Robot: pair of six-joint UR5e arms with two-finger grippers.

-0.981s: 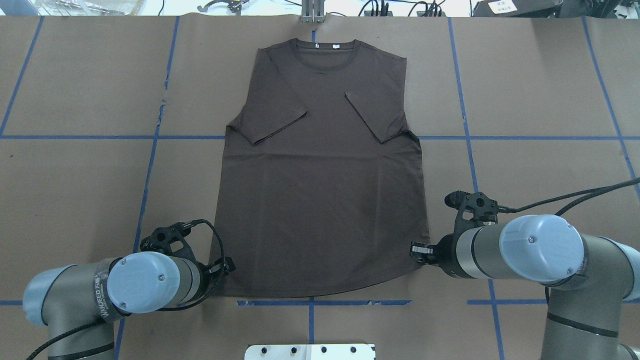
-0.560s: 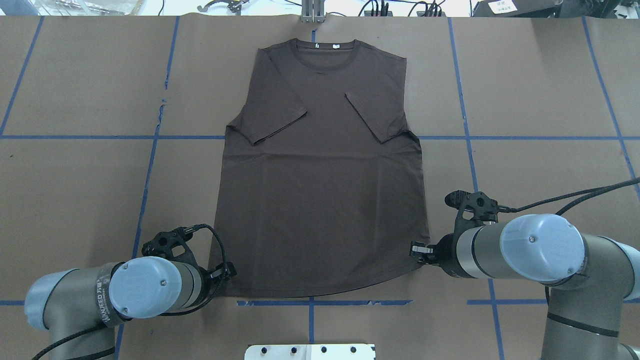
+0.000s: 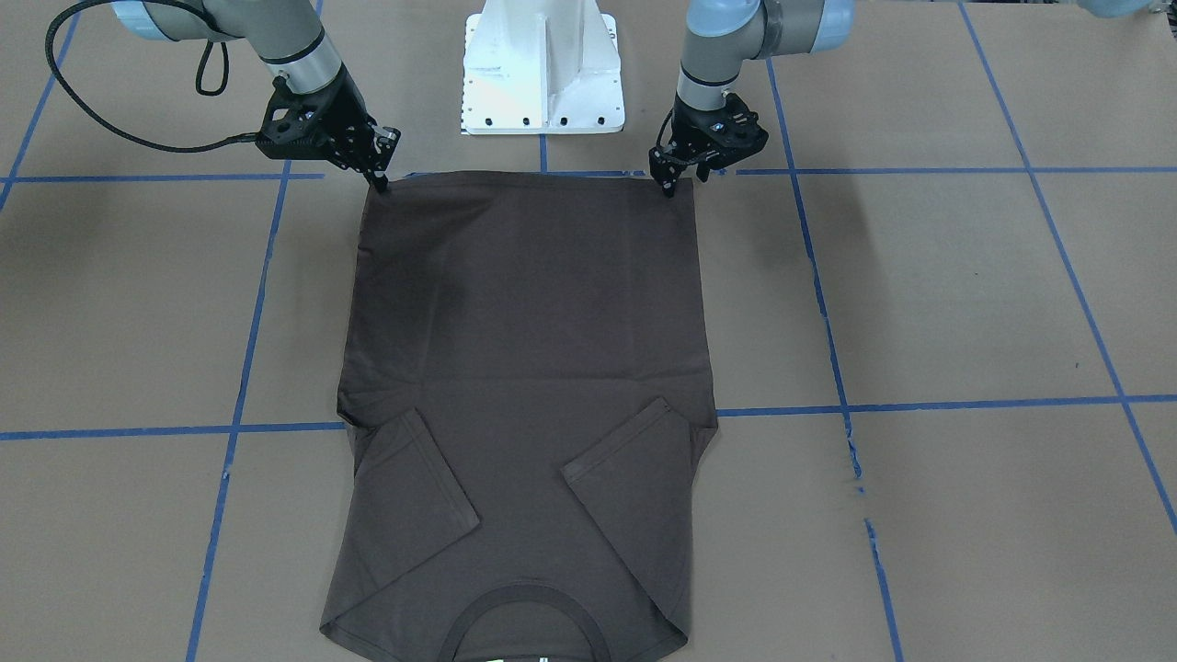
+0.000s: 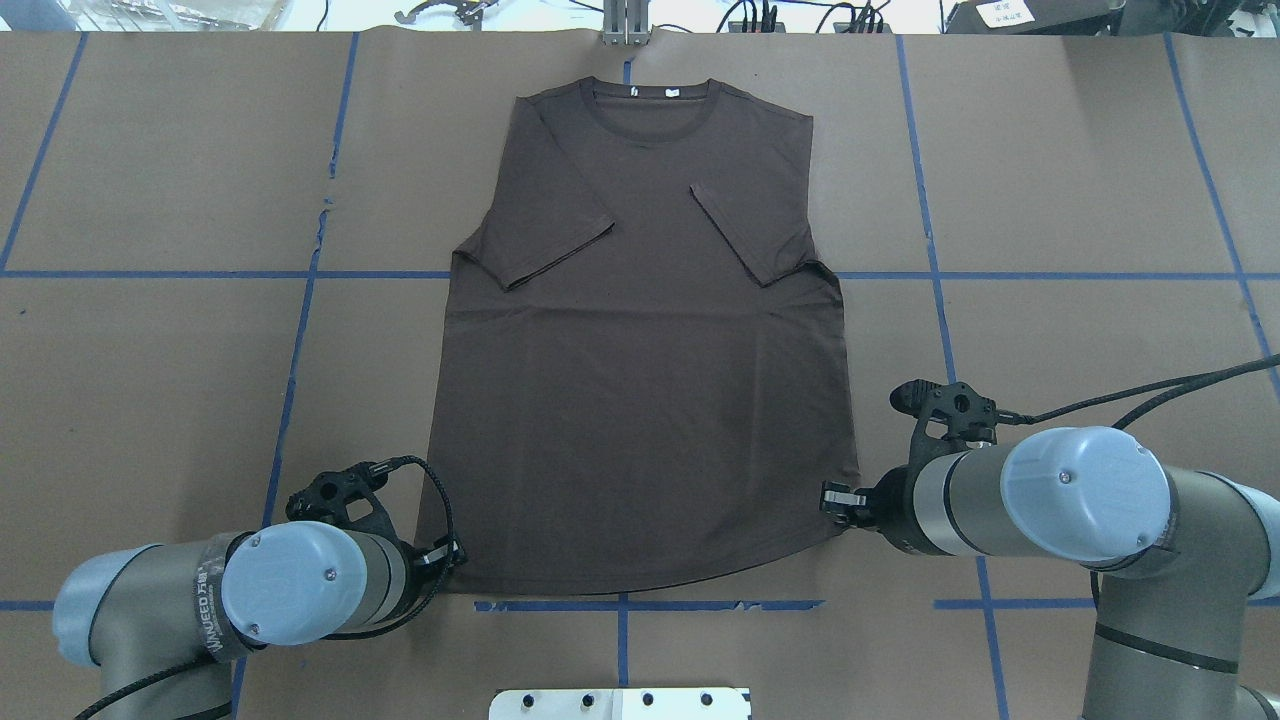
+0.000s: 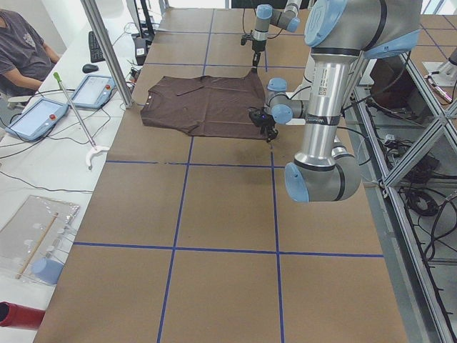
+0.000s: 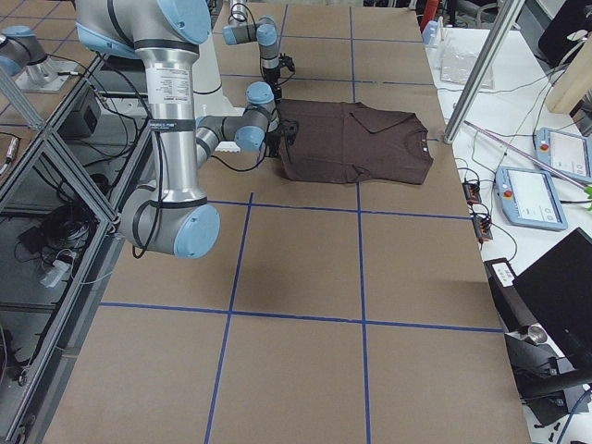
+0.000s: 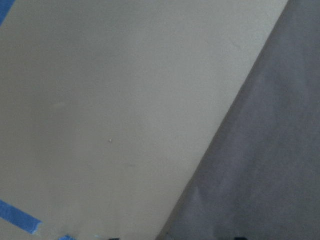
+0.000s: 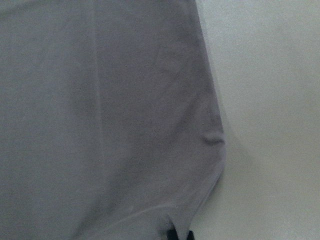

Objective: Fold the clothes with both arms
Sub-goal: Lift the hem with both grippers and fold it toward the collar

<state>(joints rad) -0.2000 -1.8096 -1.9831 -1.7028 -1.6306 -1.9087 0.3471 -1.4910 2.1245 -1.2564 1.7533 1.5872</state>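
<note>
The dark brown-grey T-shirt [image 4: 640,350] lies mostly flat on the brown paper table, collar [image 4: 650,100] at the far edge, white neck tag [image 4: 672,92] showing, both sleeves folded inward. My left gripper [image 4: 455,555] is low at the hem's near left corner, also seen in the front-facing view [image 3: 668,188]. The left wrist view shows the shirt's edge [image 7: 270,165] with the jaws apart, holding nothing. My right gripper [image 4: 830,500] holds up the hem's near right corner [image 3: 380,182]. The right wrist view shows its tips close together on the cloth corner [image 8: 200,200].
The white pedestal base [image 3: 542,64] stands just behind the hem between the arms. Blue tape lines [image 4: 300,330] cross the paper. A metal post [image 4: 625,25] stands beyond the collar. An operator [image 5: 25,50] and tablets [image 5: 43,118] are past the far edge.
My left arm has drawn back slightly toward the robot, its gripper still at the hem corner. The right arm and the shirt have not moved.
</note>
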